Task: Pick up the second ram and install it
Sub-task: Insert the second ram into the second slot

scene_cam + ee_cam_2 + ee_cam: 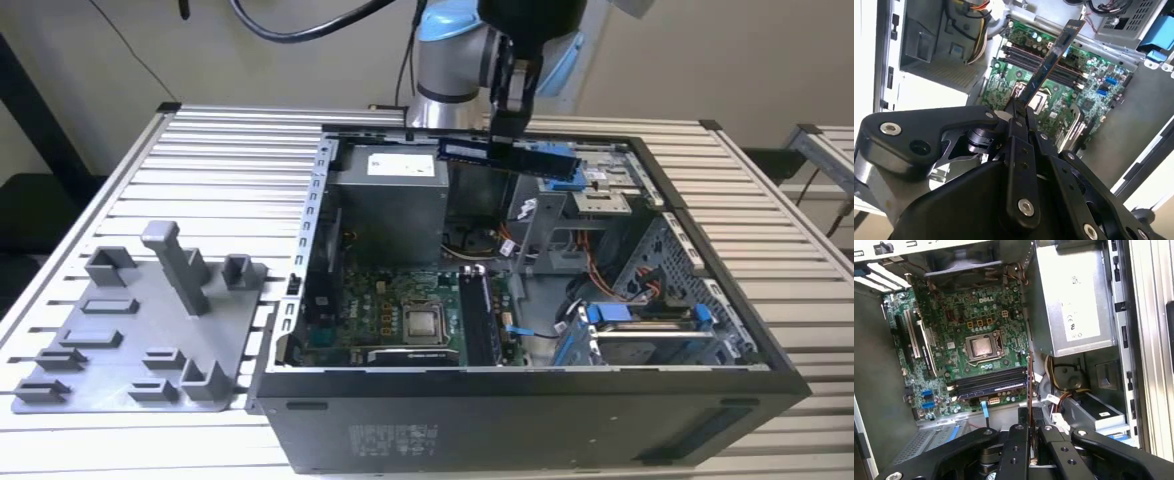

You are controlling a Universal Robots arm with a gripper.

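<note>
The second ram (514, 156), a long dark board with black chips, hangs level over the back half of the open computer case (302, 300). My gripper (509, 138) is shut on it from above. In the second wrist view the black fingers (1013, 131) pinch the ram (1052, 59) near its middle, and it runs out over the green motherboard (1089, 85). The first wrist view has the ram (1030, 385) edge-on above the gripper (1031, 429). The memory slots (989, 382) lie beside the CPU (983, 346), well below the stick; one slot (478, 315) looks filled by a dark stick.
A grey holder tray (80, 385) with an upright post (178, 265) lies on the slatted table at the exterior view's left. Inside the case are the grey power supply (1069, 305), cables (514, 245), blue drive latches (607, 312) and a metal drive cage (641, 250).
</note>
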